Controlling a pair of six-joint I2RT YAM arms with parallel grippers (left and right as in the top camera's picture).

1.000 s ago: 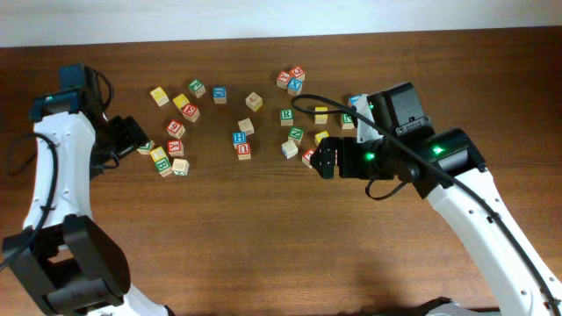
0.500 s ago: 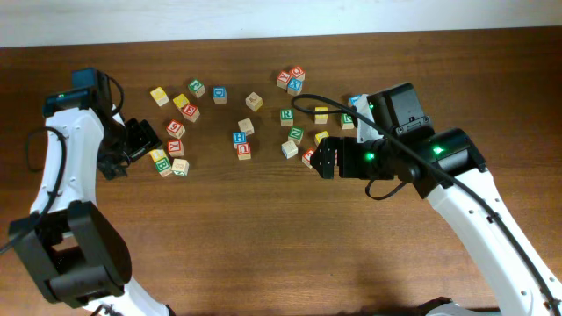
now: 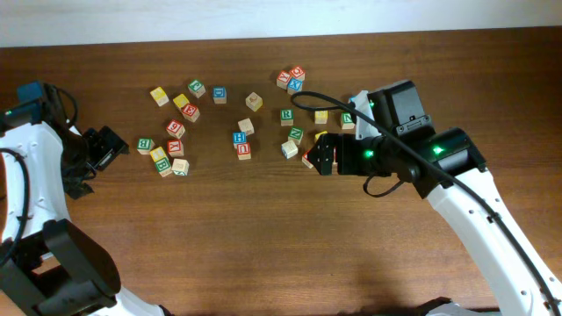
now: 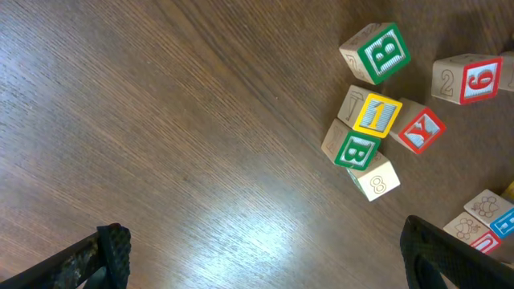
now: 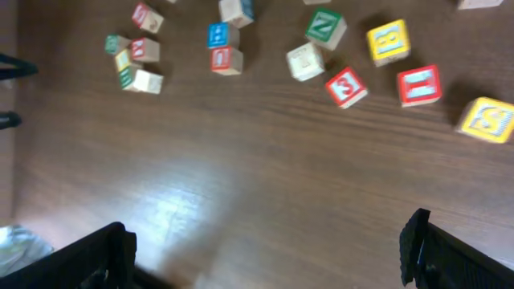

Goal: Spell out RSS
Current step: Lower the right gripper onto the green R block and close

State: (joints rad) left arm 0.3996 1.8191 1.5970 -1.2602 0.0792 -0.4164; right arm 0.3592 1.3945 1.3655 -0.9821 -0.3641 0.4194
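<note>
While both hung wide open, the left end effector (image 3: 104, 147) sat near the desk's (image 3: 263, 254) left edge and the right end effector (image 3: 322, 158) nosed the middle cluster, with open wood stretching to the near edge. The R cube (image 3: 287, 115) lay face up, square to the desk, with no long side. A yellow cube (image 3: 321, 115) sat just right of it and a second yellow cube (image 3: 320, 137) below, letters unreadable.

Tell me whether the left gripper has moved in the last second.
Yes. In the overhead view the left gripper has pulled back toward the picture's left edge, opening a gap from the green B block, which it was right beside earlier.
</note>
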